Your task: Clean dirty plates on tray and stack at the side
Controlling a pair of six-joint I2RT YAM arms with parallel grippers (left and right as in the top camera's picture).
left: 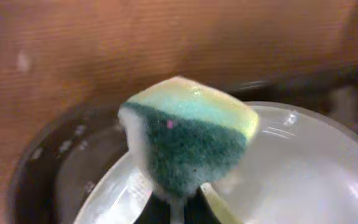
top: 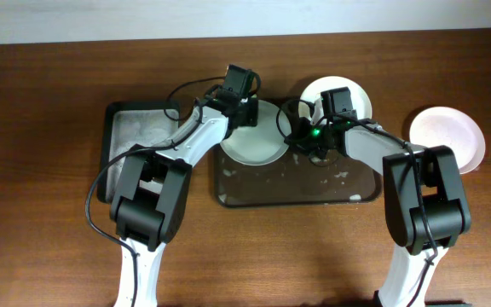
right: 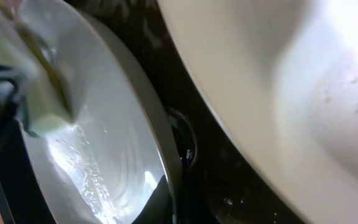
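Observation:
A wet white plate [top: 254, 136] lies at the left end of the dark tray [top: 297, 194]. My left gripper [top: 245, 109] is shut on a yellow-green sponge [left: 188, 140], which is pressed on this plate [left: 303, 168] near its far rim. My right gripper [top: 295, 136] is shut on the plate's right rim [right: 160, 155]; the jaws pinch it at the bottom of the right wrist view. A second plate [top: 341, 92] sits at the tray's far right corner and looks soapy [right: 278, 81]. A third plate [top: 448, 136] rests on the table to the right.
A smaller dark tray [top: 135, 128] with a grey soapy inside lies left of the big tray. Soap flecks dot the big tray's bare floor [top: 339, 177]. Both arms reach in over the tray from either side.

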